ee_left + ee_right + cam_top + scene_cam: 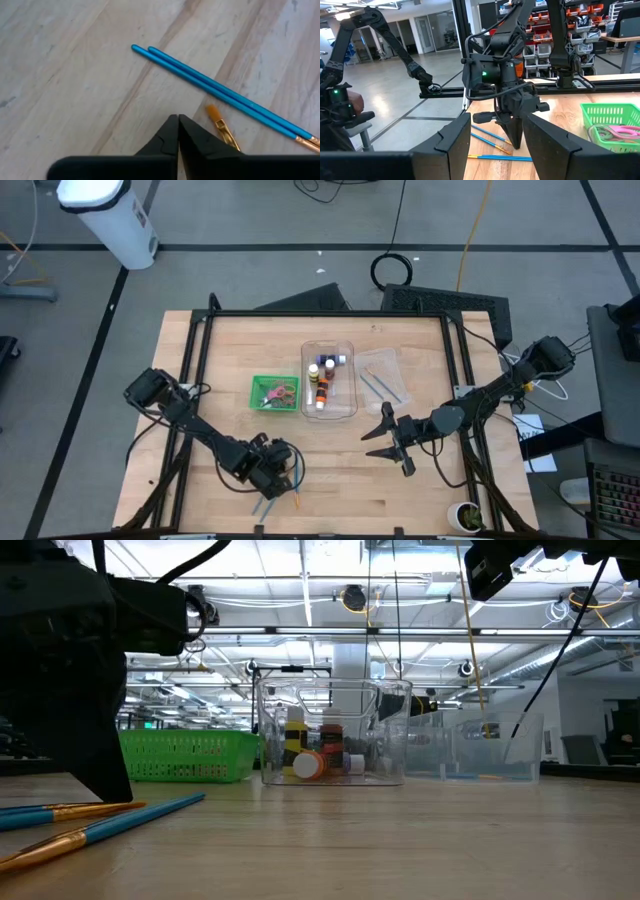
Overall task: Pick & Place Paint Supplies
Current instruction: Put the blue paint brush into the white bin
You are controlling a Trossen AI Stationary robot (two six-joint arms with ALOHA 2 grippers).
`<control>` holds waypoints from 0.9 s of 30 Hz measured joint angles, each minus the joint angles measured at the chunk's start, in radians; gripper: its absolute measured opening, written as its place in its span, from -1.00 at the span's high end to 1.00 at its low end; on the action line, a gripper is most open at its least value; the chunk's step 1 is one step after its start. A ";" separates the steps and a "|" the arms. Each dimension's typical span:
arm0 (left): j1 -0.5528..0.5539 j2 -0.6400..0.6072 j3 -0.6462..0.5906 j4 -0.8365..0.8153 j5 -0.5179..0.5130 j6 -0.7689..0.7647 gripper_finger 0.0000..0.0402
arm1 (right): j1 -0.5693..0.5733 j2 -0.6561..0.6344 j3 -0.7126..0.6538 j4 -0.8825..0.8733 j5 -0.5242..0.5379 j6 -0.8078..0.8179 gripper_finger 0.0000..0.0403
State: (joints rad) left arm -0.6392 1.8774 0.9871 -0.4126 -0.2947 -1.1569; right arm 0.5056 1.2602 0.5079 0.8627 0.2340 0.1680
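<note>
Brushes [95,823], blue-handled with orange ferrules, lie nearest my low camera on the bare table [400,480], so sorting is not finished. Working down in size: the clear bin [329,379] at mid-table already holds several paint bottles [322,385]; the green basket [274,393] beside it holds the scissors [277,392]; another clear tray [384,376] has two thin brushes in it. I judge the bottles and scissors done, with only the loose brushes near the front edge left. My left gripper [178,131] rests on the table beside them, fingers clenched together and empty, tips just beside a bristle end. My right gripper [391,436] waits right of the bin, part open, carrying nothing.
</note>
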 joint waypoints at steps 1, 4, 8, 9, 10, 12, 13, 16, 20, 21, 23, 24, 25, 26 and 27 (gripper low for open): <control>0.000 0.000 0.000 0.000 0.000 -0.001 0.97 | 0.000 0.000 0.000 0.000 0.000 0.000 0.15; 0.006 0.000 0.000 0.000 0.006 0.027 0.98 | 0.000 0.000 0.000 0.000 0.000 0.000 0.15; 0.010 -0.022 -0.001 0.003 0.015 0.091 0.99 | 0.000 0.000 0.000 0.000 0.000 0.000 0.15; 0.010 -0.034 -0.001 0.004 0.014 0.103 0.99 | 0.000 0.000 0.000 0.000 0.000 0.000 0.15; 0.009 -0.051 -0.002 0.002 0.006 0.111 0.99 | 0.000 0.000 0.000 0.000 0.000 0.000 0.15; 0.011 -0.086 -0.005 -0.002 0.000 0.130 0.99 | 0.000 0.000 0.000 0.000 0.000 0.000 0.15; 0.008 -0.111 -0.007 -0.007 -0.021 0.150 0.99 | 0.000 0.000 0.000 0.000 0.000 0.000 0.15; 0.002 -0.198 -0.002 0.014 -0.108 0.197 0.99 | 0.000 0.000 0.000 0.000 0.000 0.000 0.15; 0.001 -0.284 -0.005 0.038 -0.235 0.289 0.99 | 0.000 0.000 0.000 0.000 0.000 0.000 0.15; 0.001 -0.307 -0.004 0.068 -0.267 0.326 0.99 | 0.000 0.000 0.000 0.001 0.001 0.000 0.15; 0.002 -0.344 -0.002 0.134 -0.333 0.422 1.00 | 0.000 0.000 0.000 0.001 0.006 -0.001 0.15; 0.003 -0.357 -0.002 0.176 -0.364 0.483 1.00 | 0.000 0.000 0.000 0.001 0.008 -0.001 0.15; 0.004 -0.369 -0.002 0.219 -0.389 0.550 1.00 | 0.000 0.000 0.000 0.001 0.015 -0.001 0.15; 0.008 -0.378 -0.002 0.266 -0.415 0.622 1.00 | 0.000 0.000 0.000 0.001 0.028 -0.003 0.15; 0.013 -0.385 -0.002 0.321 -0.437 0.690 1.00 | 0.000 0.000 0.000 0.001 0.035 -0.004 0.15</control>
State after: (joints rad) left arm -0.6262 1.4921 0.9852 -0.0920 -0.7317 -0.4674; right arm 0.5060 1.2602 0.5079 0.8638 0.2693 0.1638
